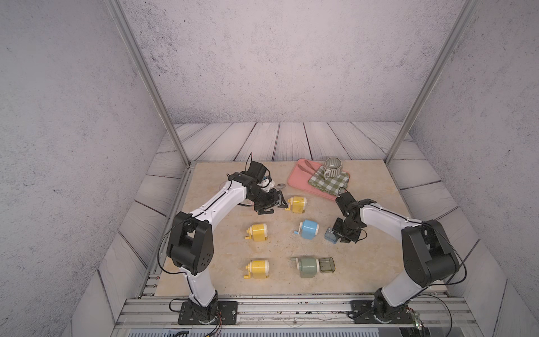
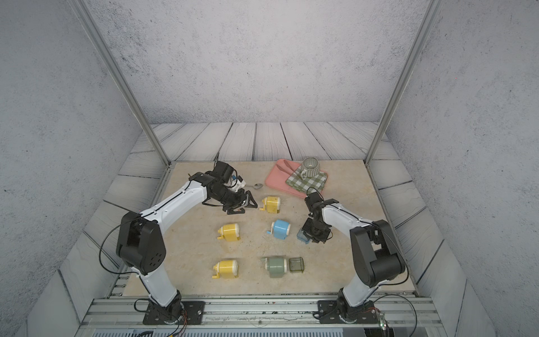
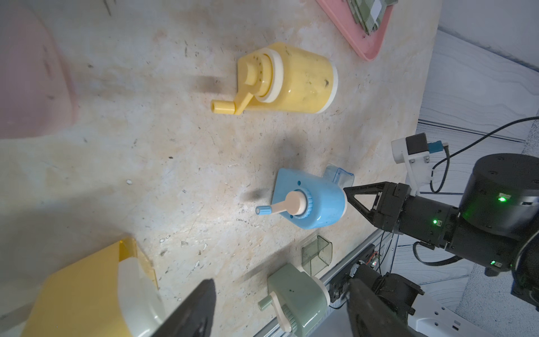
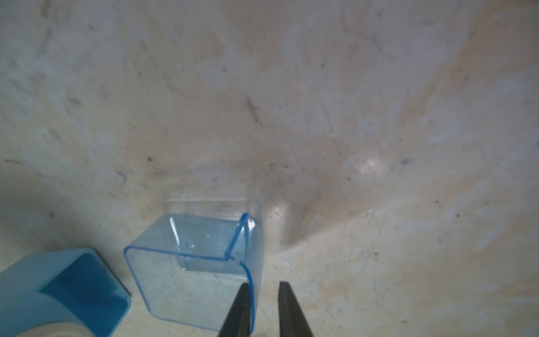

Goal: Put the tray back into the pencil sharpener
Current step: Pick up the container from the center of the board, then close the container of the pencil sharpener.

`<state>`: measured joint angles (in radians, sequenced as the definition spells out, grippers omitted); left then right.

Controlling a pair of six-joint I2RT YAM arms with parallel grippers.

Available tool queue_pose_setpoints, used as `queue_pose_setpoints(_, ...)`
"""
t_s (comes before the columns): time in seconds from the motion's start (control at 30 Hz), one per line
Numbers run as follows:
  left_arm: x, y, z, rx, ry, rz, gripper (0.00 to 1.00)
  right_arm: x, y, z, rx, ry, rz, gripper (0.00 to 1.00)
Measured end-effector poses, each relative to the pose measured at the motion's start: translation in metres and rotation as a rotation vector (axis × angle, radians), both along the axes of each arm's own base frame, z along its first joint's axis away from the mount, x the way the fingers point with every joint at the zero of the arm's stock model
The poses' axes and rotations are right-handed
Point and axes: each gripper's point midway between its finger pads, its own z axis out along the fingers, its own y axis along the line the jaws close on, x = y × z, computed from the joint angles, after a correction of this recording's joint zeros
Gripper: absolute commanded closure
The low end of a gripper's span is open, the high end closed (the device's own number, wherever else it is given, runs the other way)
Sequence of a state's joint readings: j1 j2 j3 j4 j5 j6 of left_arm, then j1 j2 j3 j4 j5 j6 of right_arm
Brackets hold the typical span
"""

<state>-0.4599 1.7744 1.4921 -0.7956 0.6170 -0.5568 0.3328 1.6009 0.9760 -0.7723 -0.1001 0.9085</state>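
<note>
The blue pencil sharpener [image 1: 309, 229] [image 2: 280, 229] lies mid-table, crank pointing left. Its clear blue tray [image 1: 330, 235] [image 2: 301, 235] sits on the table just right of it, out of the sharpener [image 4: 58, 289], open side up. My right gripper [image 1: 338, 235] [image 4: 264, 283] straddles the tray's [image 4: 189, 262] right wall. One finger is inside against the wall. The other stands outside with a small gap, so the jaws are narrowly open. My left gripper [image 1: 281, 202] [image 3: 281, 283] hangs open farther back, beside a yellow sharpener, holding nothing.
Three yellow sharpeners [image 1: 297, 204] [image 1: 258, 232] [image 1: 258, 268] lie around. A green sharpener [image 1: 307, 267] lies near the front with its olive clear drawer [image 1: 326, 265] beside it. A pink serving board [image 1: 300, 179] with a checked cloth and cup [image 1: 332, 166] sits at the back right. A spoon [image 2: 256, 186] lies behind the left gripper.
</note>
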Motion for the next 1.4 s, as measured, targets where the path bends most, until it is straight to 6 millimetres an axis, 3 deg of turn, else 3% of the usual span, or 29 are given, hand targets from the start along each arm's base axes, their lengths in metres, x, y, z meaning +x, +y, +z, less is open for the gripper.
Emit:
queue_pose_setpoints(0.53,0.005,-0.004,0.004,-0.014,-0.012,-0.004,0.25,0.000,-0.001,-0.006,-0.018,0.022,0.029,0.95)
queue_pose_setpoints(0.73,0.014,-0.011,0.006,-0.007,-0.024,-0.018,0.19,0.012,-0.001,0.020,-0.039,0.001,0.092,0.97)
queue_pose_setpoints(0.87,0.020,-0.028,0.007,0.001,-0.052,-0.053,0.17,0.021,0.002,0.042,-0.037,-0.014,0.140,0.98)
queue_pose_setpoints(0.97,0.017,-0.041,0.005,0.008,-0.060,-0.080,0.16,0.015,0.002,0.045,-0.035,0.011,0.158,0.98)
queue_pose_setpoints(1.13,0.011,-0.062,-0.005,0.038,-0.063,-0.125,0.14,0.002,0.002,0.039,-0.021,0.062,0.162,0.98)
queue_pose_setpoints(1.4,-0.015,-0.085,-0.043,0.119,-0.002,-0.196,0.14,-0.014,0.005,0.028,0.014,0.117,0.162,0.98)
